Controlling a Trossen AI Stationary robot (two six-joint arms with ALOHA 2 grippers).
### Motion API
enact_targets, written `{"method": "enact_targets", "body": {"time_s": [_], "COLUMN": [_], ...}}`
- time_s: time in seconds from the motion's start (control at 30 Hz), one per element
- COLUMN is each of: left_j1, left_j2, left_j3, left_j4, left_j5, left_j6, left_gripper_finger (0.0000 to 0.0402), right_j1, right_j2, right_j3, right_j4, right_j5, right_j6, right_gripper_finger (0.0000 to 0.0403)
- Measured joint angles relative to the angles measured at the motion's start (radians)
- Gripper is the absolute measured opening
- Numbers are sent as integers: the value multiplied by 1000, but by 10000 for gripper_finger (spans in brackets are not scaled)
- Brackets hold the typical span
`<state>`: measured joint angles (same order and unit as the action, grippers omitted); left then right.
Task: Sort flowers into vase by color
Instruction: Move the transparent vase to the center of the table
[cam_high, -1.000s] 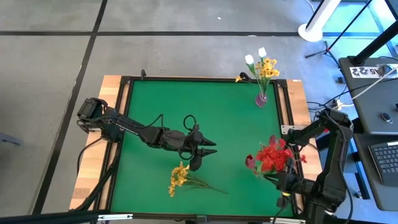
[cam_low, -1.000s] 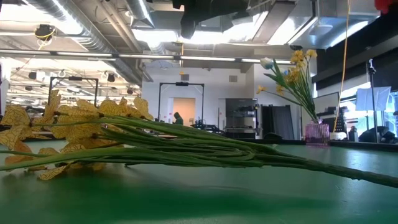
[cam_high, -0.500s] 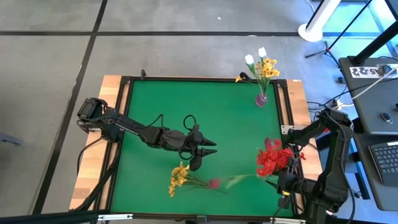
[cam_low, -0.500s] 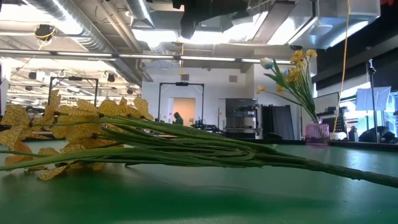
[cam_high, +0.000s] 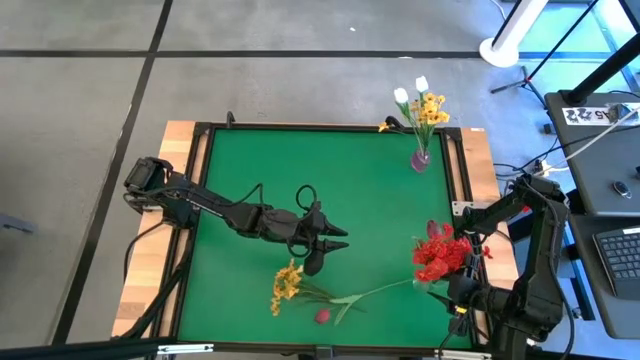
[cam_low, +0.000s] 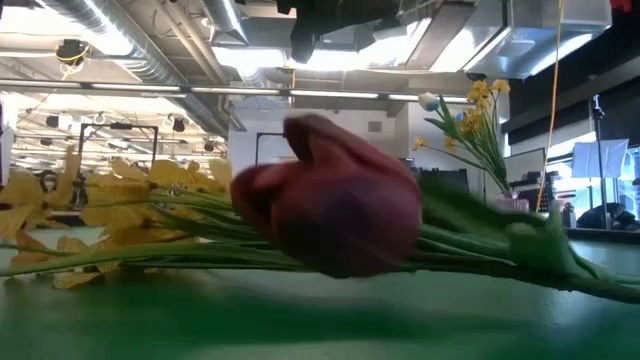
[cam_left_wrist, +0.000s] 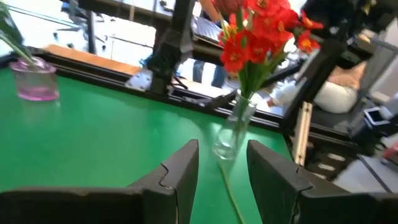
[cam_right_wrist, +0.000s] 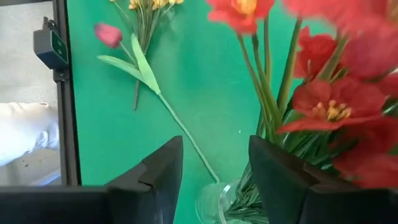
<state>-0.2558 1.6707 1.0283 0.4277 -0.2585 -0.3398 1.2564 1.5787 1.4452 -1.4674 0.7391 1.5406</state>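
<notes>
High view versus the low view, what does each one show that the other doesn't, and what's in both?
Only the high view shows the left gripper hovering open over mid-table, the right gripper open at the clear vase of red flowers, and the whole green table.

Only the low view shows the room behind the table, with ceiling lights and a doorway.

Both show the dark pink bud lying across the yellow spray near the table's front edge, and the pink vase holding yellow and white flowers.
</notes>
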Motion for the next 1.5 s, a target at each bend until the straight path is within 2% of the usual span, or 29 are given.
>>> {"method": "enact_targets", "body": {"time_s": [0.13, 0.3, 0.5, 0.6, 0.73, 0.9, 1.1, 1.3, 1.43, 1.5], "left_j1": [-2, -16, -30, -29, -28, -28, -26, -26, -27, -31], "left_j2": [0, 0, 0, 0, 0, 0, 0, 0, 0, 0], "left_j3": [1, 1, 1, 1, 1, 1, 1, 1, 1, 0], "left_j4": [-52, -117, -121, -122, -126, -131, -134, -149, -157, -165], "left_j5": [49, 39, 36, 35, 15, 7, 7, 8, 8, 8], "left_j6": [-33, -68, -70, -70, -64, -51, -45, -42, -33, -20], "left_gripper_finger": [131, 131, 131, 131, 131, 131, 131, 131, 131, 131], "right_j1": [0, 0, 0, 0, -12, -43, -73, -72, -72, -72], "right_j2": [0, 0, 0, 0, -1, -1, -5, -5, -5, -5], "right_j3": [61, 166, 314, 397, 463, 488, 441, 353, 229, 157], "right_j4": [-2, -2, -26, -24, -15, -113, -108, -103, -103, -82], "right_j5": [7, 64, 20, -45, -214, -365, -638, -744, -852, -873], "right_j6": [-43, -186, -258, -272, -259, -66, 126, 257, 330, 338], "right_gripper_finger": [184, 184, 184, 184, 184, 184, 184, 184, 184, 184]}}
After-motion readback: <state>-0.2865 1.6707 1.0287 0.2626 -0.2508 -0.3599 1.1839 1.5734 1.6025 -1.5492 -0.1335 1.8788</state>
